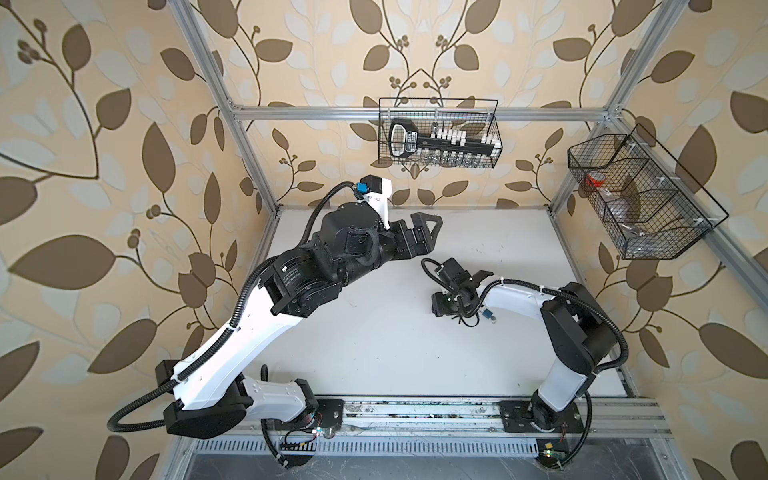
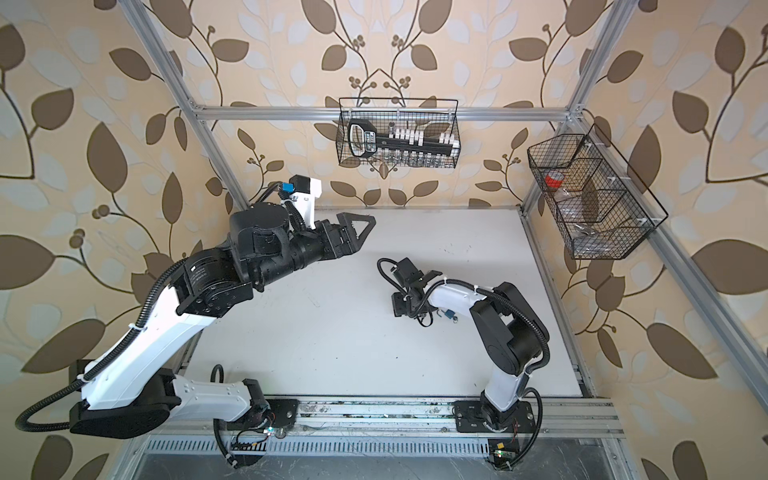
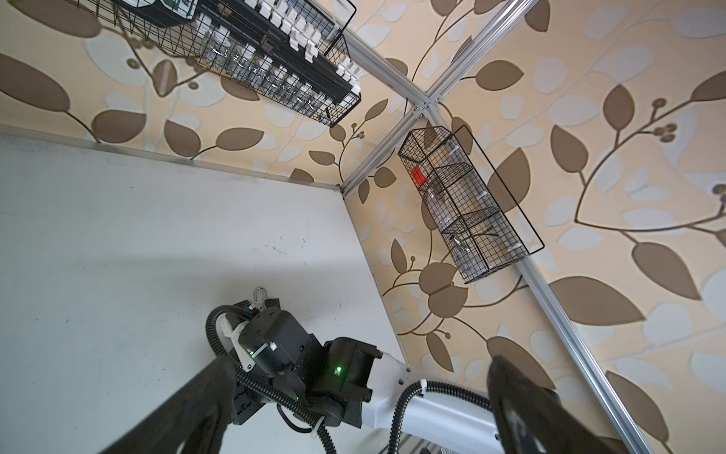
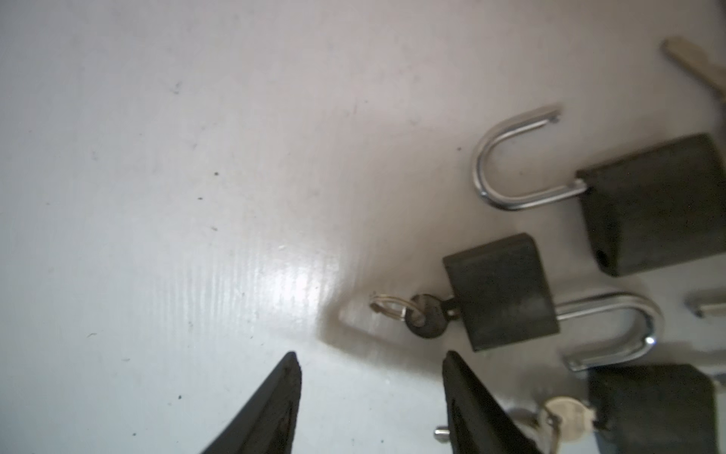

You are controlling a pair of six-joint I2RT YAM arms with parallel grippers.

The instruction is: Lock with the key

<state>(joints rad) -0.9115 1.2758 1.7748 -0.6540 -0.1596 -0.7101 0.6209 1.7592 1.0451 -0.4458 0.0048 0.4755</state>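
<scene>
The right pincer (image 4: 371,365) hangs low over the white tabletop (image 4: 157,165), its two dark fingers (image 4: 283,397) standing moderately apart with only bare surface between them. It holds nothing.

Just beyond the fingertips lies a small dark padlock (image 4: 501,291), flat on the tabletop. A key (image 4: 426,316) sits in its keyhole, with a thin key ring (image 4: 389,304) hanging from the key's head. The padlock's steel shackle (image 4: 628,334) is swung open, its free end clear of the body. One finger's tip is near the padlock's corner but seems apart from it.

Two more padlocks lie close by. A second padlock (image 4: 652,204) also has its shackle open, and a third padlock (image 4: 652,408) is partly cut off by the frame edge, with a pale key (image 4: 565,416) at its end. A loose key (image 4: 691,59) lies past the second padlock.

In both top views this cluster sits right of the tabletop's middle, mostly hidden under the right arm's wrist — only a blue lock body (image 1: 484,314) shows there.

The left pincer (image 1: 430,235) is raised above the far part of the tabletop, well apart from the locks. Its fingers are spread wide and it is empty.
</scene>
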